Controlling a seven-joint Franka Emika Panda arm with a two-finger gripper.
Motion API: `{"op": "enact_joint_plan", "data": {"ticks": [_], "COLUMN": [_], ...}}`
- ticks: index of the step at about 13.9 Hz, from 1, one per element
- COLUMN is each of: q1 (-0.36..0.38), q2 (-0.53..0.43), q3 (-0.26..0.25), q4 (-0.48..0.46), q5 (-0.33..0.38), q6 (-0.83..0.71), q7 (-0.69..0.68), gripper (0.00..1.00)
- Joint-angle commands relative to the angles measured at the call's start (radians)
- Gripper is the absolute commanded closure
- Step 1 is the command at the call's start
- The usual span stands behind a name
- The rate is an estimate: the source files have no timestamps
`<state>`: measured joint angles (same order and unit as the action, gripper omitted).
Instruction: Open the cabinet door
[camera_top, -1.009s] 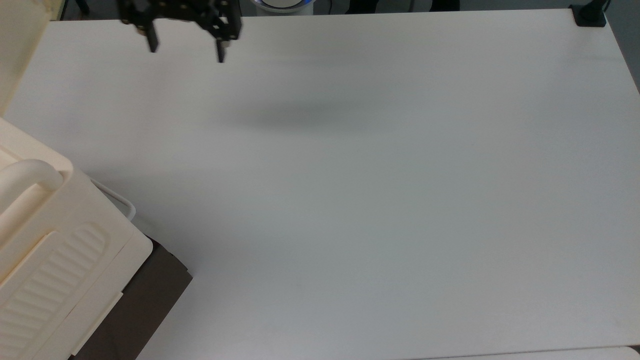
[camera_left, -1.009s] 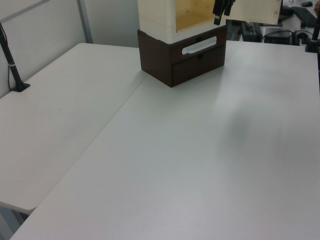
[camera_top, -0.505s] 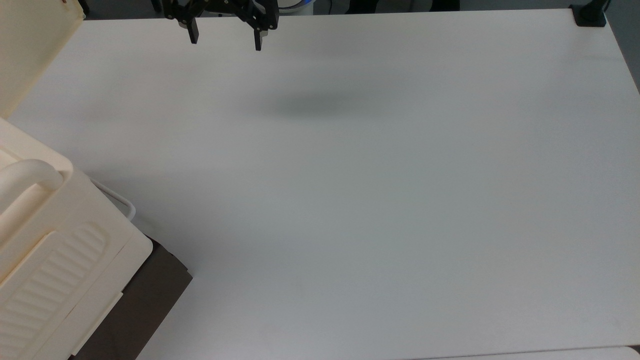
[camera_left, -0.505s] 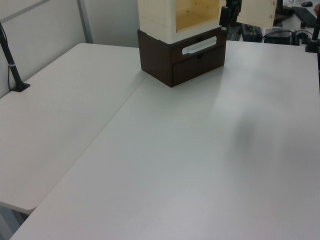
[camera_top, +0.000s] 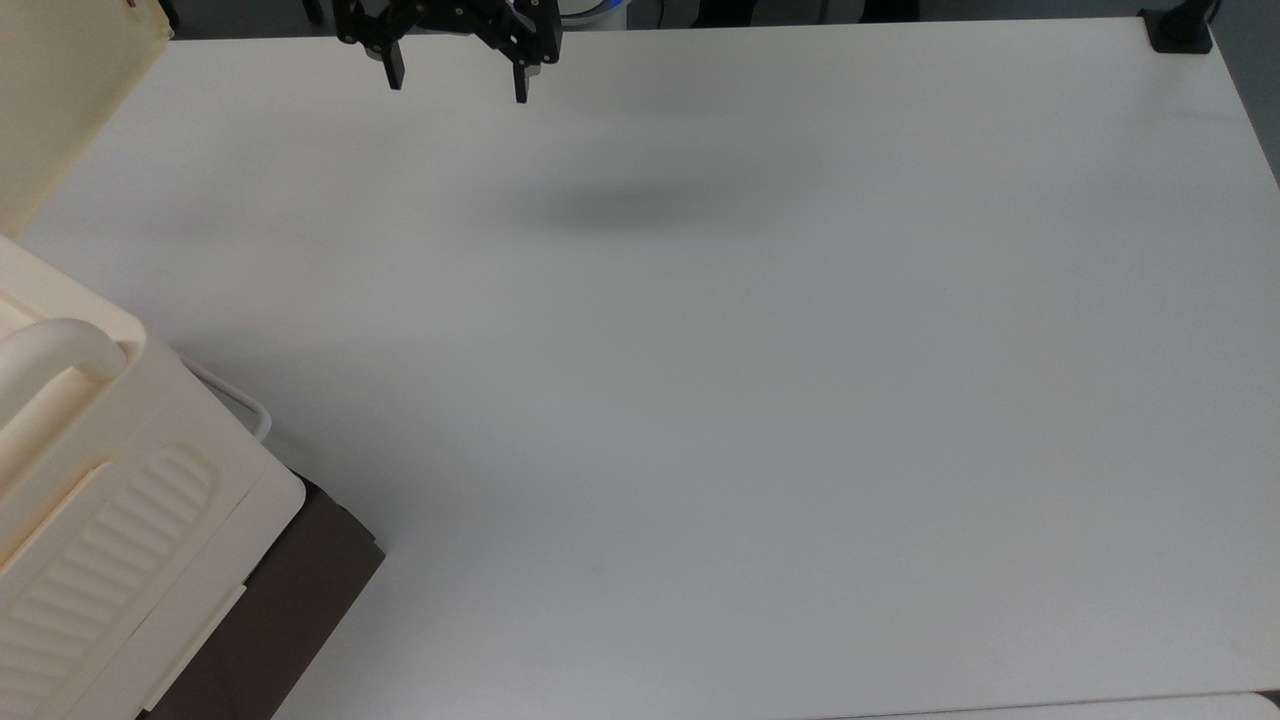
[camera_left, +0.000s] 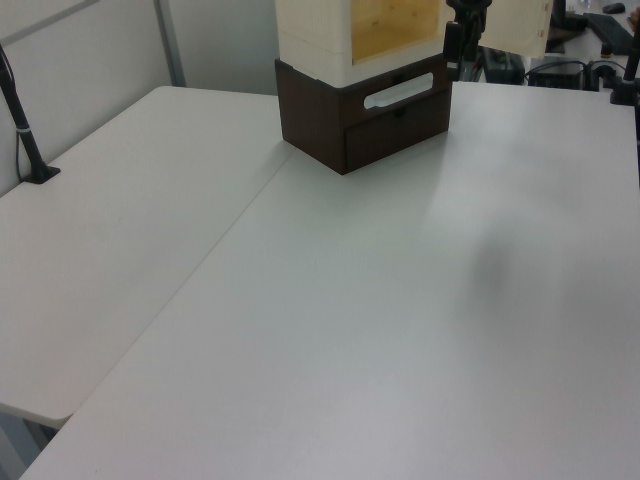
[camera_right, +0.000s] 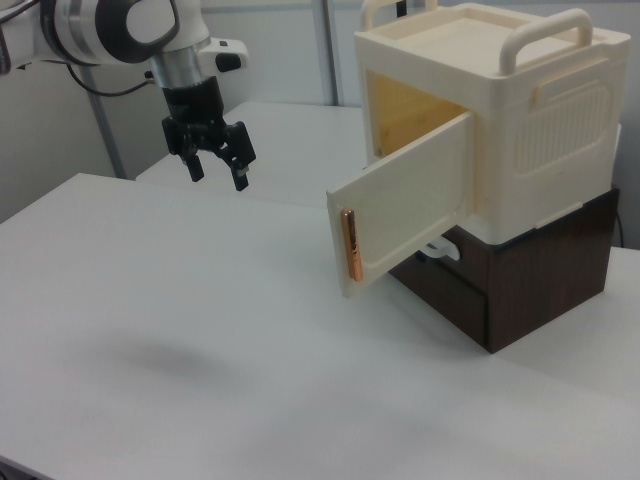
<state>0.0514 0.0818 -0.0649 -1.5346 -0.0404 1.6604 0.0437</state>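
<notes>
From where I sit, the end effector (camera_right: 213, 162) hangs above the bench (camera_right: 200, 330) with its two fingers spread apart and nothing between them. The cabinet door (camera_right: 405, 205) stands well off to its side, toward the right view's right, already swung out from the cream cabinet (camera_right: 520, 120) so that the yellow inside wall shows behind it. Its free edge, with the coppery strip, points toward the end effector; its hinge edge is the far one. In the top view the door (camera_top: 60, 90) sits toward the top view's left of the end effector (camera_top: 458, 82), apart from it.

I judge the opening to be mostly done, and the step in hand to be backing clear. To do that well I would keep the fingers spread and hold height above the bench, moving away from the door's free edge rather than across its swing, so no finger clips the panel and nudges it back. If more opening were wanted, I would come in behind the free edge, on the side facing the cabinet, and push outward along its arc, not straight.

Count: one arm, one end effector with two fingers, one cabinet, one open door, one dark brown base (camera_right: 520, 275) beneath the cabinet, two rounded handles on its top.
</notes>
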Motion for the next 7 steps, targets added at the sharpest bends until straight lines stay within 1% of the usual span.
{"op": "enact_joint_plan", "data": {"ticks": [1,4,7], "q1": [0.027,0.047,0.048], "q2": [-0.028,-0.027,-0.019], "q3": [-0.003,-0.003,-0.003], "q4": [-0.030,-0.033,-0.032], "q5": [-0.029,-0.055,-0.055], "q6": [-0.010,-0.031,-0.036], "q7": [0.010,0.012,0.012], "gripper": [0.00,0.00,0.00]}}
